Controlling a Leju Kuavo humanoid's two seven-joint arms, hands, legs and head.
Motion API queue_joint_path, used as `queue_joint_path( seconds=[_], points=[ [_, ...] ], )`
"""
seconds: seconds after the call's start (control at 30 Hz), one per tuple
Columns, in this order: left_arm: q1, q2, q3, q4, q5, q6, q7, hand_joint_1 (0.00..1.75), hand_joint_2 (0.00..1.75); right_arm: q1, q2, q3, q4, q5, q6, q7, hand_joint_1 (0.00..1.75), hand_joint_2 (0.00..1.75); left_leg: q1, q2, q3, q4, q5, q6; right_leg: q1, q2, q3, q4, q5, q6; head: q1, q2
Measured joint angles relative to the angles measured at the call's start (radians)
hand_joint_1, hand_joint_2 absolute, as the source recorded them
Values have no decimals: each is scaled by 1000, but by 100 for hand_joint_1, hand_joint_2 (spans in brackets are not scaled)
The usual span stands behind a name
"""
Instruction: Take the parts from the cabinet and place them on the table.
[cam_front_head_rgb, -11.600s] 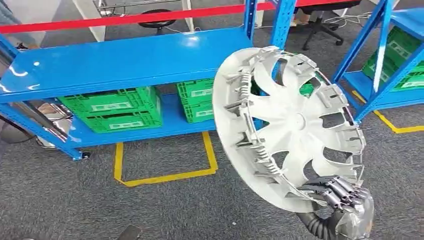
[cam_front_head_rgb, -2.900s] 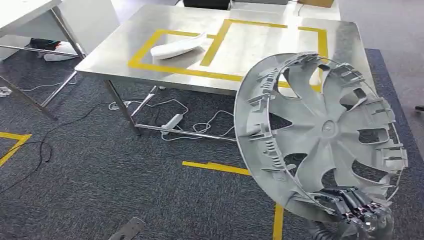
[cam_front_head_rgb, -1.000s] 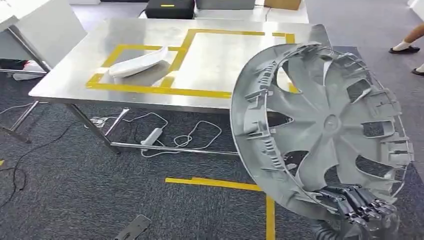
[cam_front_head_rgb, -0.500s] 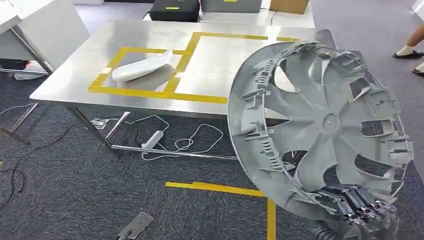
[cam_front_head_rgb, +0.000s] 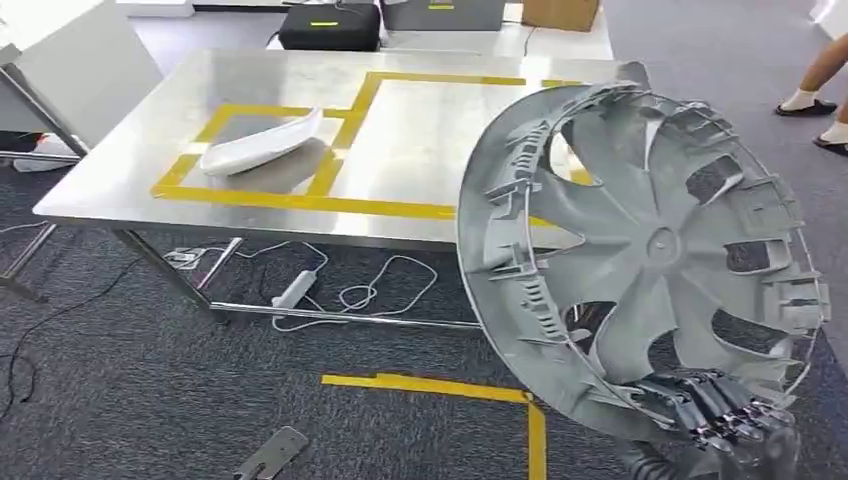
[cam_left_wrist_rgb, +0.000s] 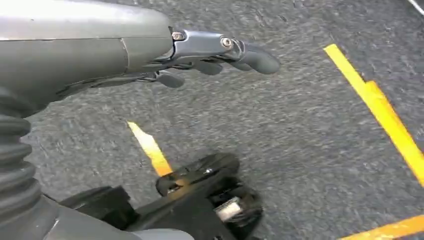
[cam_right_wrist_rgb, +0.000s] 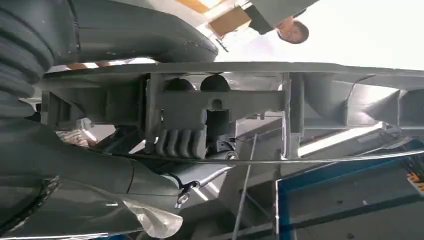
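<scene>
- Right hand (cam_front_head_rgb: 722, 415) clamped on the lower rim of the grey wheel cover (cam_front_head_rgb: 640, 255), fingers (cam_front_head_rgb: 700, 400) curled over the edge.
- Wheel cover stood nearly on edge above that hand, ribbed inner face turned toward the head camera, tilted back a little.
- Up close in the right wrist view: rim of the wheel cover (cam_right_wrist_rgb: 280, 95) gripped between thumb and fingers of the right hand (cam_right_wrist_rgb: 150, 145), clips and ribs just past the fingertips.
- Steel table (cam_front_head_rgb: 130, 195) beyond the held cover, up and away from the right hand, well apart from it; far edge of the cover overlapped the table's near corner in the head view.
- Yellow tape rectangles (cam_front_head_rgb: 300, 200) marked out on the tabletop; white curved part (cam_front_head_rgb: 258, 148) lay inside the smaller rectangle, far from the hand.
- Left hand (cam_left_wrist_rgb: 200, 50) hung low over the grey carpet (cam_left_wrist_rgb: 310, 130), fingers stretched out, apart and holding nothing.
- Yellow floor tape (cam_left_wrist_rgb: 380, 110) ran across the carpet just past those fingertips.
- Person's feet (cam_front_head_rgb: 815, 100) seen beyond the table's far corner.
</scene>
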Motion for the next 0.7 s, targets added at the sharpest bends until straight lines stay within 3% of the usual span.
queue_joint_path(
  seconds=[0.07,0.13,0.17,0.23,0.27,0.3,0.33,0.37,0.4,0.43,0.47,0.5,0.57,0.63,0.67,0.7],
  points=[
    [1,0,0,0,0,0,0,0,175,0,0,0,0,-1,0,0,175,175,-4,-2,-2,-3,-1,3,-5,-2,2,-9,0,11,1,0],
    [1,-2,-1,0,0,0,0,0,175,1,0,0,-1,-1,0,0,175,175,8,-2,20,-34,8,4,-3,-3,-1,1,-9,22,3,0],
    [0,-2,-1,0,0,0,0,0,175,0,-1,0,-1,-2,0,1,175,175,11,-2,26,-39,6,8,-4,-4,-21,40,-28,26,8,0],
    [-2,-2,-1,0,0,0,0,0,175,-4,-2,0,-2,-1,0,0,175,175,11,-1,30,-39,1,12,-9,-5,-111,192,-89,36,8,0],
    [-1,-3,-2,0,0,1,3,0,175,-2,-2,0,-2,0,0,2,175,175,11,-1,33,-39,-4,12,-10,-5,-157,260,-105,41,7,0],
    [1,-3,-2,0,0,3,9,0,175,1,-2,0,-1,1,0,3,175,175,11,-1,37,-38,-9,11,-10,-5,-184,289,-99,45,9,0],
    [6,-3,-3,0,1,6,14,0,175,2,-2,1,-1,4,0,7,175,175,12,-2,45,-38,-15,9,-12,-5,-186,267,-62,48,8,0],
    [9,-3,-5,0,1,8,18,0,175,2,-2,1,-1,6,0,8,175,175,13,-2,55,-38,-22,7,-14,-6,-166,208,-11,50,8,0],
    [11,-3,-6,0,2,10,20,0,175,2,-2,1,-2,9,0,9,175,175,15,-3,67,-37,-31,3,-16,-9,-127,116,50,51,8,0],
    [12,-3,-7,0,2,11,20,0,175,2,-2,1,-2,11,0,10,175,175,16,-3,80,-37,-41,-2,-19,-14,-88,25,90,52,9,0],
    [11,-2,-7,0,2,11,20,0,175,-1,-2,1,0,12,0,10,175,175,9,-4,81,-37,-48,-11,-12,-15,-75,18,65,51,10,0],
    [10,-1,-7,0,3,12,21,0,175,-1,-2,1,-3,13,0,10,175,175,9,-5,79,-30,-54,-16,-12,-11,-53,-3,55,34,11,0],
    [11,0,-7,0,3,13,21,0,175,3,-2,0,-5,15,0,12,175,175,11,-4,84,-39,-56,-26,-7,-9,-57,2,48,18,6,0],
    [10,1,-8,0,4,14,21,0,175,6,-3,0,-5,15,0,12,175,175,13,-4,91,-32,-69,-37,-16,-8,-46,-5,46,7,7,0],
    [8,1,-8,0,5,14,19,0,175,5,-3,0,-5,16,0,13,175,175,13,-3,76,6,-86,-43,-16,-9,-41,-6,42,0,2,0],
    [6,1,-8,0,10,13,17,0,175,5,-3,0,-5,19,0,15,175,175,15,-3,34,84,-121,-48,-16,-11,-36,-6,36,-7,0,0]
  ],
)
